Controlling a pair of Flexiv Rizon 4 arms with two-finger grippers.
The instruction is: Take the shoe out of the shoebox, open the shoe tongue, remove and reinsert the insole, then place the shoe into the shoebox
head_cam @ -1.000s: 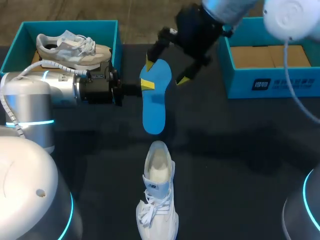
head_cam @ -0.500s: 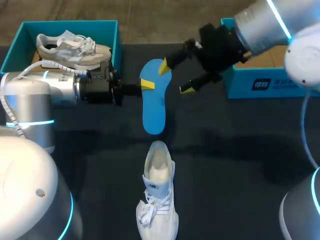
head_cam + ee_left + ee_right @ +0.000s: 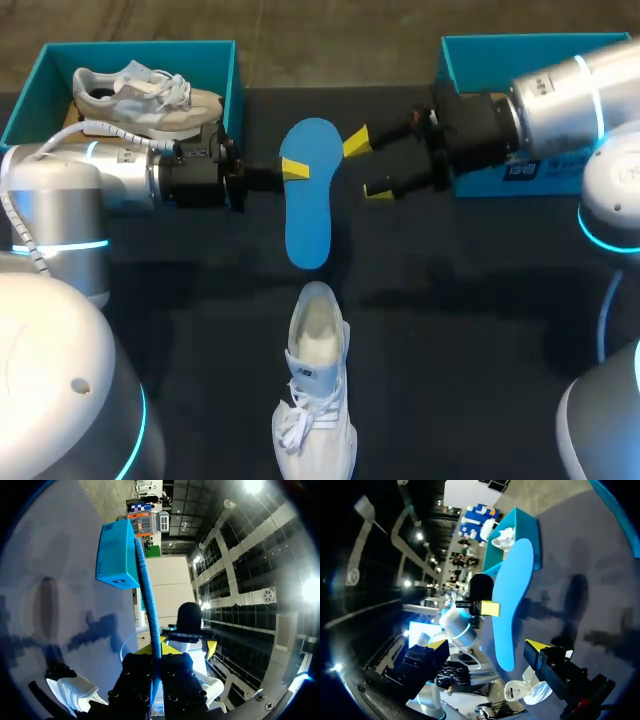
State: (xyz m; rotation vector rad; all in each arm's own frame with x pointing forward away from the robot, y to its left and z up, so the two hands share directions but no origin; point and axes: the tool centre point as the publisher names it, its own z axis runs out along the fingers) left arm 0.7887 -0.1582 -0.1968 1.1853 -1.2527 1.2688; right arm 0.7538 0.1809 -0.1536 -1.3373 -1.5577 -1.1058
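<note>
Our left gripper (image 3: 291, 170) is clamped on the edge of the flat blue foam insole (image 3: 308, 222), holding it off the table (image 3: 450, 330); our right gripper (image 3: 366, 166) stands spread and empty at its 3 o'clock. The white lace-up sneaker (image 3: 316, 395) lies at the insole's 6 o'clock, the teal cardboard shoebox (image 3: 500, 42) at 2 o'clock. We judge removal done; reinsertion calls for steering the insole into the sneaker's mouth

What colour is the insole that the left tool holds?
The insole is bright blue; the head view shows it best.
</note>
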